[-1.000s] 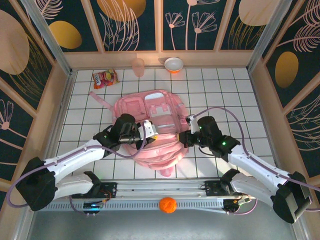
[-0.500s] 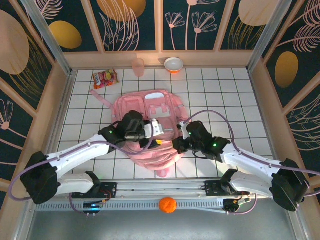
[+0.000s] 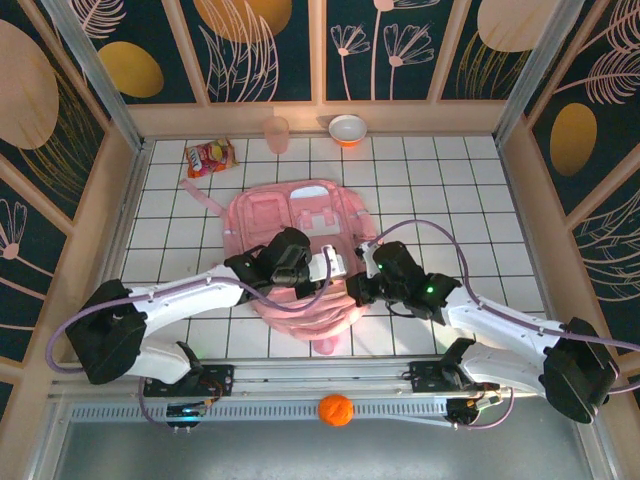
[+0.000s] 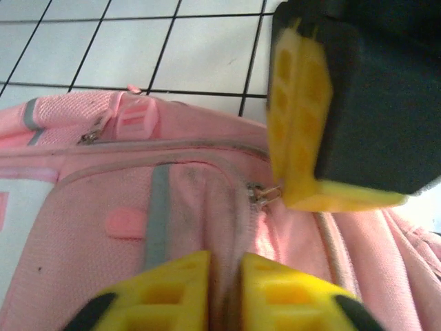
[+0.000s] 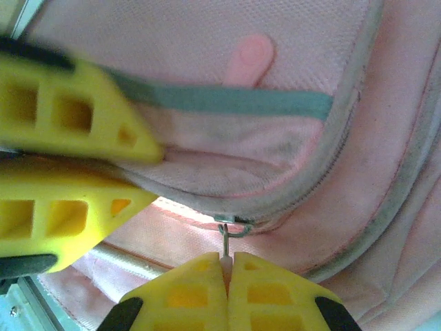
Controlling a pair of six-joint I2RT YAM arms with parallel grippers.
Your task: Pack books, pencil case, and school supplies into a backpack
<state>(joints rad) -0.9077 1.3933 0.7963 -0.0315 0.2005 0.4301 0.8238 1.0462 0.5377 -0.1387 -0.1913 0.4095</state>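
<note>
The pink backpack lies flat in the middle of the tiled table. My left gripper is over its near part. In the left wrist view, the left gripper is closing on a fold of backpack fabric beside the zip. My right gripper is close beside it. In the right wrist view, the right gripper is shut on the metal zipper pull of the backpack. The left fingers are closing on the zip edge there. The books, pencil case and school supplies are out of view.
A red-orange snack packet, a pink cup and a white-and-orange bowl sit along the back wall. An orange ball rests on the front rail. Wooden walls close in the table on three sides.
My left gripper moved right across the backpack, opened, then began to shut again on fabric by the zip. The right gripper shifted left with the pull.
</note>
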